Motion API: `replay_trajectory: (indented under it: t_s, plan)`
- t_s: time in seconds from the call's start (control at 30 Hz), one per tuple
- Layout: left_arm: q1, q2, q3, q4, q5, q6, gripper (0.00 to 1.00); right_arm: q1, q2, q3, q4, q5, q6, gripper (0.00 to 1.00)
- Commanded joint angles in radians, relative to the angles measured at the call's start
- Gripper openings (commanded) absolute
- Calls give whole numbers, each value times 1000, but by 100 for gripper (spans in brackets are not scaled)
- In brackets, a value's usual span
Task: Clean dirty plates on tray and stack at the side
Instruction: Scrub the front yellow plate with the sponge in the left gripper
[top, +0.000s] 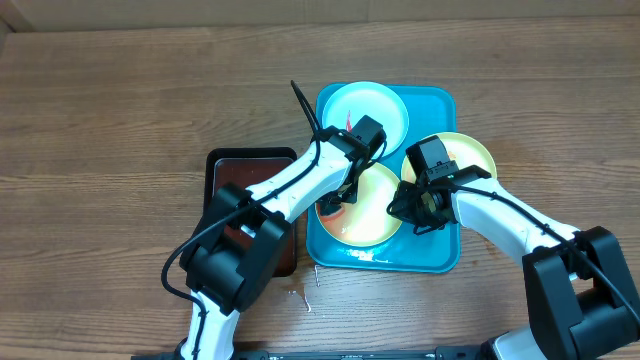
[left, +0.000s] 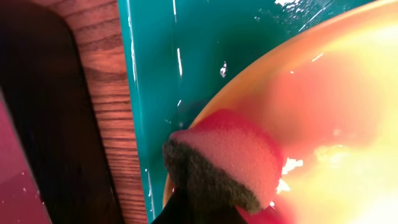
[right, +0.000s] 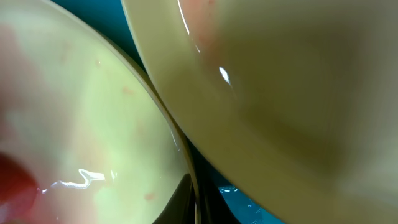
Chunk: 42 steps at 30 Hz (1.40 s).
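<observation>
The blue tray (top: 435, 258) holds three plates. A pale blue plate (top: 385, 105) lies at the back, one yellow-green rimmed plate (top: 470, 155) at the right, and another (top: 375, 220) at the front. My left gripper (top: 335, 200) is shut on a pink sponge with a dark green scouring side (left: 230, 158), pressed on the front plate's left rim (left: 336, 93), which looks reddish there. My right gripper (top: 415, 212) pinches the front plate's right rim (right: 93, 118), one finger inside and one outside (right: 196, 202). The right plate (right: 280, 93) overlaps above it.
A dark brown tray (top: 250, 165) lies just left of the blue tray and shows in the left wrist view (left: 43, 124). Small bits of debris (top: 300, 293) lie on the wooden table in front of it. The blue tray floor (left: 161, 62) is wet.
</observation>
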Motion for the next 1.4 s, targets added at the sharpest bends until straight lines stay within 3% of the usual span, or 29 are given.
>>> replay_trajectory:
  t_s: [0.0, 0.23, 0.53, 0.67, 0.77, 1.13, 1.37]
  plan:
    - [17, 14, 10, 18, 64, 44, 4, -8, 22, -2, -14, 101, 19, 4]
    - [4, 15, 2, 174, 497, 138, 4, -8, 22, -2, -19, 101, 19, 4]
    - [-17, 53, -5, 201, 599, 133, 4, -8, 22, -2, -23, 101, 18, 4]
    - [-9, 71, -5, 158, 561, 109, 4, -8, 22, -2, -24, 100, 7, 4]
    - [6, 70, -2, 93, 452, 26, 4, -8, 22, -2, -27, 100, 3, 4]
    - [18, 44, 48, -104, 86, -18, 4, -8, 22, -2, -28, 100, 3, 4]
    - [21, 11, 112, -139, 198, -14, 4, -8, 22, -2, -39, 100, 0, 4]
